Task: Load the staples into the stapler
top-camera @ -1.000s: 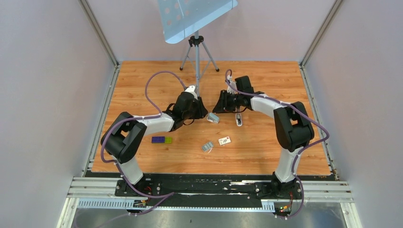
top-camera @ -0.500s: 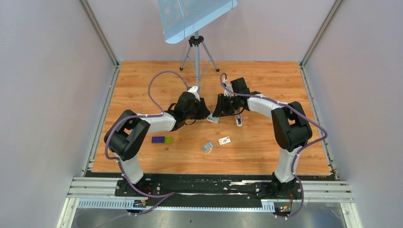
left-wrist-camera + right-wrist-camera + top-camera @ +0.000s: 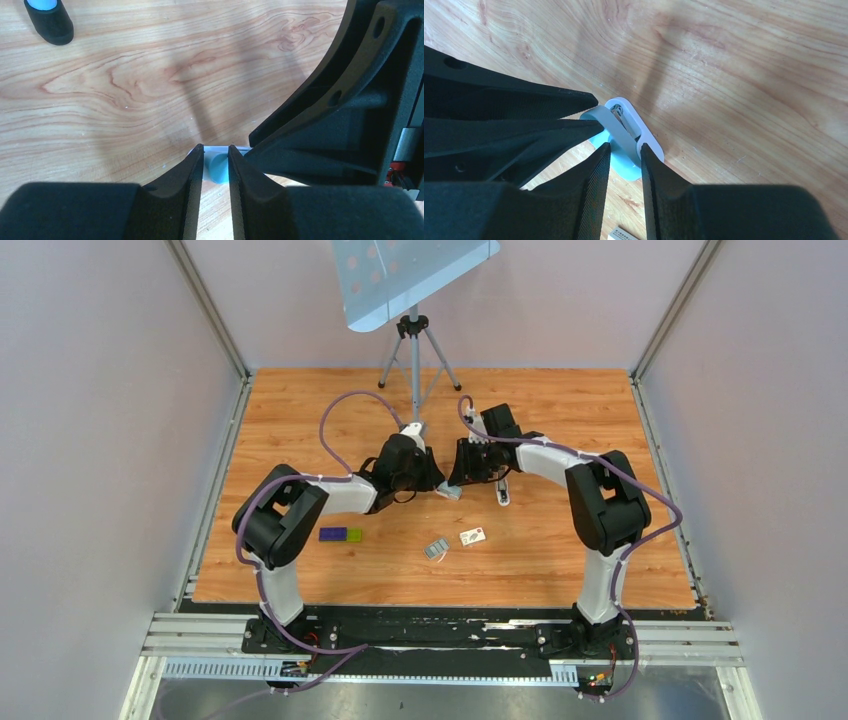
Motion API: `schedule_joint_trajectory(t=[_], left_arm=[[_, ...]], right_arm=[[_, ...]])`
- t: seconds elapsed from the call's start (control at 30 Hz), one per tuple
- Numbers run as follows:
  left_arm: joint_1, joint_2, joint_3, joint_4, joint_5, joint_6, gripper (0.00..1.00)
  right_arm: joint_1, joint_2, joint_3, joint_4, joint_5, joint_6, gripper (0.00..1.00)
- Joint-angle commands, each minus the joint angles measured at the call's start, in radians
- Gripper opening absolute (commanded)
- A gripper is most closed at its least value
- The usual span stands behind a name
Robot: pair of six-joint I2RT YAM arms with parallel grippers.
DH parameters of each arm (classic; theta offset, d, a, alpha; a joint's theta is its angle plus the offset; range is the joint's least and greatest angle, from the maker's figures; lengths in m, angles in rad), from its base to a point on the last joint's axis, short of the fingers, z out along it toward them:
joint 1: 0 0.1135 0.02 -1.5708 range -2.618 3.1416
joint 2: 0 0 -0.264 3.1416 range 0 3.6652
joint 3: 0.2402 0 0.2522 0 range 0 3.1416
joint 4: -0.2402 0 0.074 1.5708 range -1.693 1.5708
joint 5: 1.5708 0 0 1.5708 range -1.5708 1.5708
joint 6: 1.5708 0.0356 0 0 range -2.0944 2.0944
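Two pincers of mine meet tip to tip at the middle of the wooden surface. My left pincer pinches a light-blue and white piece from one end. My right pincer pinches the same piece from the opposite side, fingers set narrowly around its blue part, low against the wood. Another object lies flat on the surface just to the right of my right pincer, in neither grip. Nearer my bases lie a white card, a grey block and, further left, a purple-and-green block.
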Motion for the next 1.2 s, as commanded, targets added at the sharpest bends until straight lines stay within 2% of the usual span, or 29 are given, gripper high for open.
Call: schedule_joint_trajectory(t=[0.0,0.27,0.57,0.67,0.77,0.9,0.97,1.03,1.13,1.17], left_arm=[[0.005,0.042,-0.04,-0.07,-0.065,0.018,0.25],[-0.028,0.025,-0.179,-0.036,-0.136,0.019,0.21],[-0.039,0.038,-0.149,-0.062,-0.105,0.014,0.22],[-0.037,0.008,-0.121,-0.081,-0.112,0.02,0.25],[-0.017,-0.055,-0.062,-0.145,-0.116,0.031,0.3],[0.026,-0.187,-0.014,-0.179,-0.089,0.054,0.35],[0.034,-0.252,0.032,-0.229,-0.089,0.091,0.38],[0.035,-0.297,0.081,-0.307,-0.089,0.126,0.44],[0.036,-0.37,0.118,-0.379,-0.102,0.17,0.51],[0.036,-0.397,0.12,-0.41,-0.105,0.18,0.54]], right_arm=[[0.031,0.025,-0.031,-0.077,0.06,-0.031,0.32],[0.043,0.016,-0.07,-0.082,0.112,-0.045,0.31],[0.046,0.001,-0.066,-0.083,0.109,-0.049,0.31],[0.047,-0.038,-0.047,-0.09,0.106,-0.057,0.34],[0.046,-0.1,-0.03,-0.105,0.111,-0.067,0.41],[0.046,-0.196,-0.052,-0.12,0.145,-0.067,0.56],[0.047,-0.238,-0.069,-0.127,0.163,-0.067,0.62],[0.047,-0.277,-0.082,-0.146,0.19,-0.066,0.7],[0.049,-0.341,-0.113,-0.159,0.226,-0.06,0.84],[0.052,-0.366,-0.124,-0.167,0.242,-0.06,0.92]])
